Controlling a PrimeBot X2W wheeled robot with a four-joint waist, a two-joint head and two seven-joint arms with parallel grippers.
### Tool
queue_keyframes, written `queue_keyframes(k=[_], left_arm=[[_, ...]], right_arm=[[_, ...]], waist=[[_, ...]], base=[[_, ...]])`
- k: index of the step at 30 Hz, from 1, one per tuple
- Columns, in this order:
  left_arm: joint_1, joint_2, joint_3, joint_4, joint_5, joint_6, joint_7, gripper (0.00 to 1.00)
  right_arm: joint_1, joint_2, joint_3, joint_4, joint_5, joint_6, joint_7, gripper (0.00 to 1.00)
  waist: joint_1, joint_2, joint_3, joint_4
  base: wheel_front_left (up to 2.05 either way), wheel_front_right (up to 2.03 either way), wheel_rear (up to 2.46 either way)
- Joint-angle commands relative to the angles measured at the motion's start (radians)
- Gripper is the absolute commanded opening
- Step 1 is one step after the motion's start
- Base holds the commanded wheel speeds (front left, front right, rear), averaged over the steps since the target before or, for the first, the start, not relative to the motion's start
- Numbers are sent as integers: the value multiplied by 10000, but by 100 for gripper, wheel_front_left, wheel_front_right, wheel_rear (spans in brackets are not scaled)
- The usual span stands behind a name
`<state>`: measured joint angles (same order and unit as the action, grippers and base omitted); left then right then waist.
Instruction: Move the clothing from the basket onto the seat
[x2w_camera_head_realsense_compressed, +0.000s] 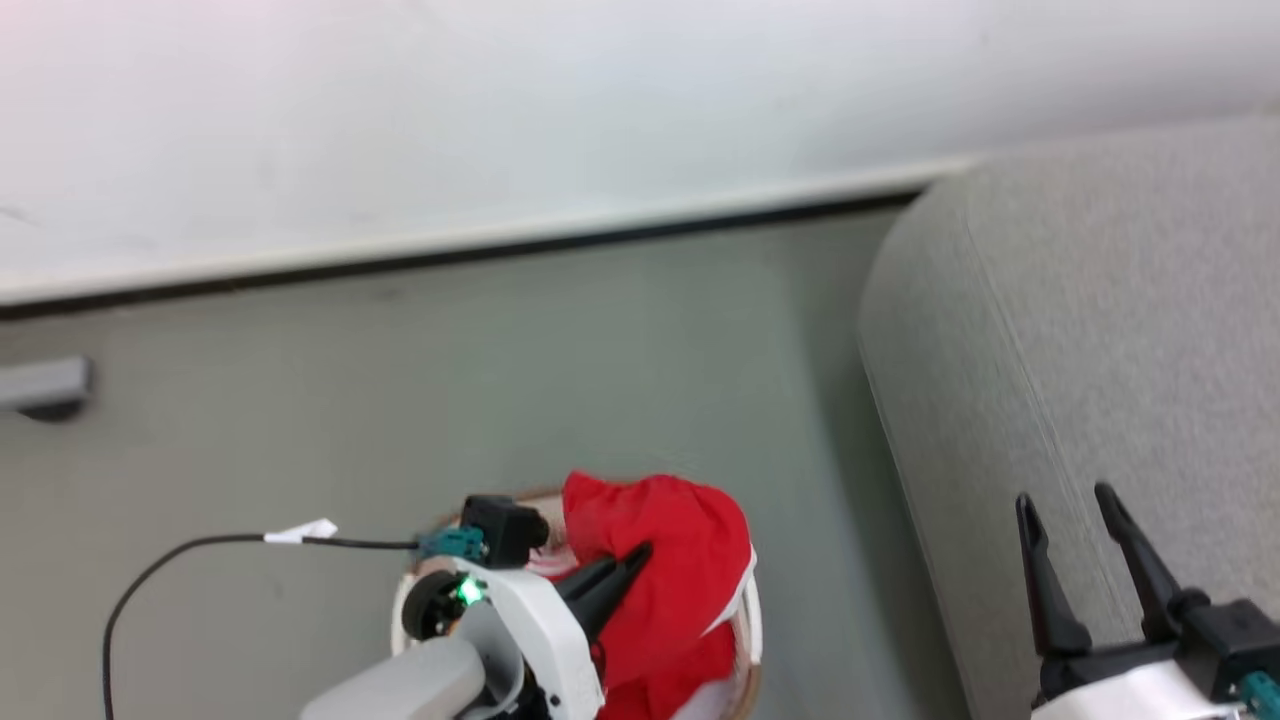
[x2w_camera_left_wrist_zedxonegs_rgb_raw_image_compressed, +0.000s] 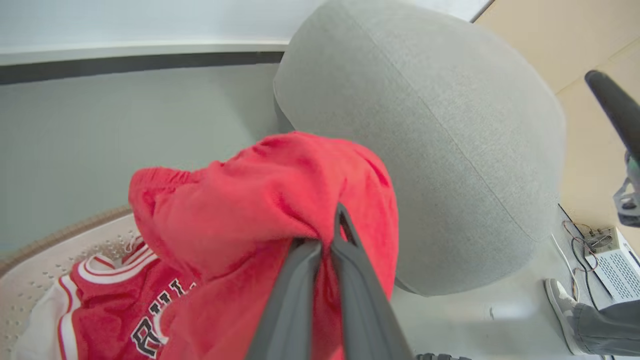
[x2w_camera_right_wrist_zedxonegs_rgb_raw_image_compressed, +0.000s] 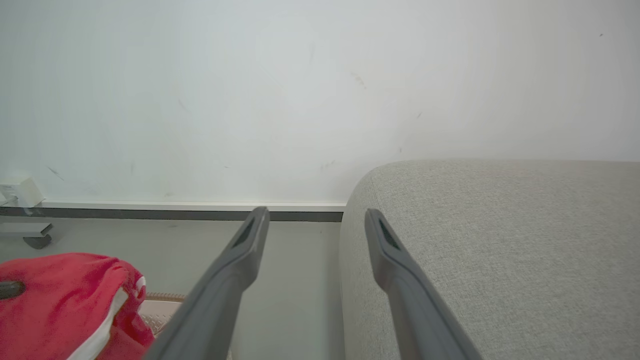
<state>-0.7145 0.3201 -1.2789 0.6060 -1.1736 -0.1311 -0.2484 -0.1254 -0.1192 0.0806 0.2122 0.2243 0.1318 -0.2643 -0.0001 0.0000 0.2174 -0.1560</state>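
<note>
At the right stands the grey seat (x2w_camera_head_realsense_compressed: 1100, 330), beside the white basket (x2w_camera_head_realsense_compressed: 752, 612) on the floor (x2w_camera_head_realsense_compressed: 500, 380). Red clothing (x2w_camera_head_realsense_compressed: 670, 560) bulges from the basket, seemingly part lifted, the left gripper (x2w_camera_left_wrist_zedxonegs_rgb_raw_image_compressed: 326, 232) clamped on its plain piece. Right gripper (x2w_camera_head_realsense_compressed: 1063, 492) hangs spread before the seat.

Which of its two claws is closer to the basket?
The left gripper: it is over the basket, pinching the red clothing. The right gripper hangs open by the seat.
</note>
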Motion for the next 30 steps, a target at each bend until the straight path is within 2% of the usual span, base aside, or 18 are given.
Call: queue_keyframes(k=[1,8,17,30], left_arm=[[-110,156,81,-201,36,15,-91,0],[-349,615,839,-1189,384,15,-159,0],[-392,1205,2374,-2805,945,179,-161,0],[-294,1692,2861,-4274,1492,875,-160,0]], right_arm=[[294,-17,-75,68,-85,-21,-3,100],[940,87,-5,229,-149,-21,-3,100],[1274,186,224,294,-206,-21,-3,100],[1206,-337,1113,-472,-635,-21,-3,100]], waist=[[1,0,-1002,633],[1,0,-1972,993],[1,0,-2517,1118],[1,0,-2776,1008]], base=[[0,0,0],[0,0,0],[0,0,0],[0,0,0]])
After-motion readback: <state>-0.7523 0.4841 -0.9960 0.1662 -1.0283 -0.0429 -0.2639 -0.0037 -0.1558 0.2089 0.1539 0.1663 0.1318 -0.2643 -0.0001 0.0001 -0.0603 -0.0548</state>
